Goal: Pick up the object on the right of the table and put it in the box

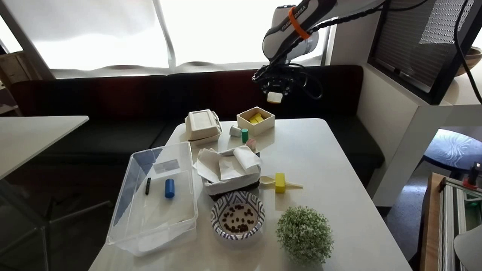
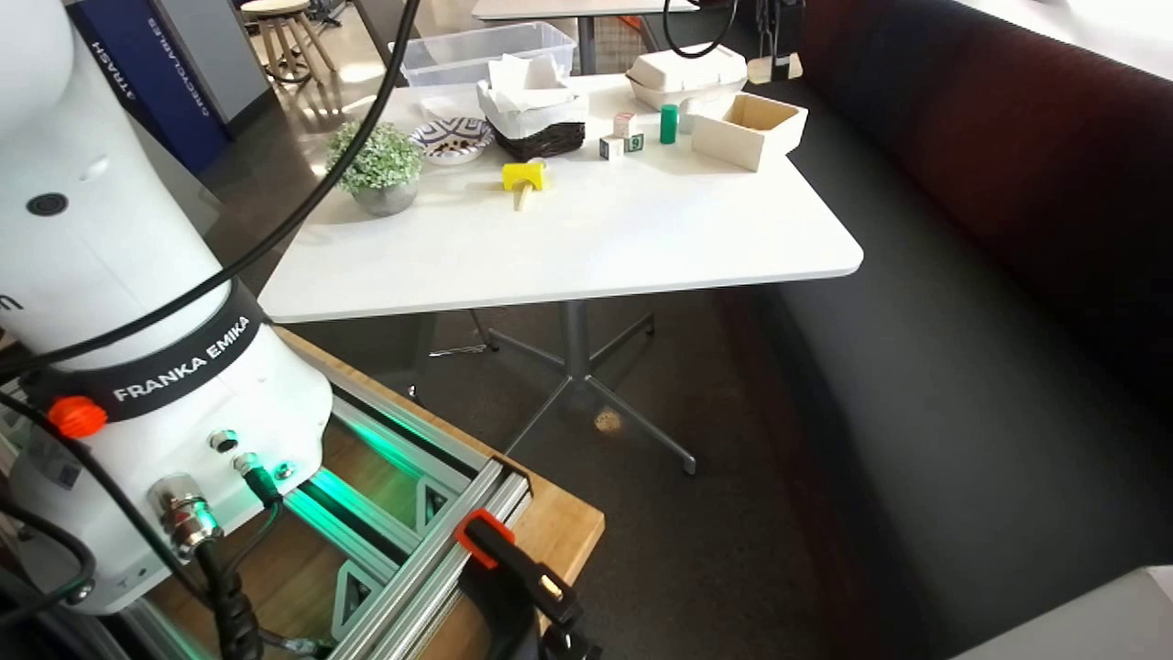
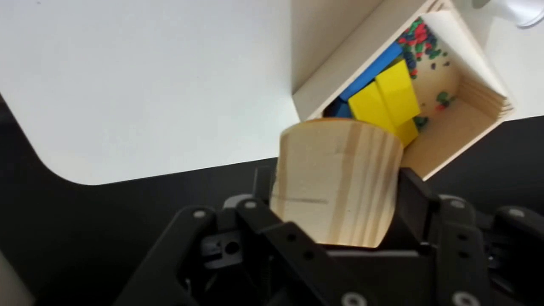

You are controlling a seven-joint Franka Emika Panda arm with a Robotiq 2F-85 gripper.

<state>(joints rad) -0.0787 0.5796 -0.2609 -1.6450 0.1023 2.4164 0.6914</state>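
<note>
At lower centre of the wrist view the tool (image 3: 335, 189) pinches a wood-grained block (image 3: 335, 182), so the pick-up looks done, while releasing it into the wooden box (image 3: 435, 83), upper right, remains.

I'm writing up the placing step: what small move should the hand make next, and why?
I'd probably shift the hand toward the wooden box, bringing the wooden block over its opening. The hand grips the block, but in the wrist view the block overlaps only part of the box, while most of the opening shows beyond.
</note>
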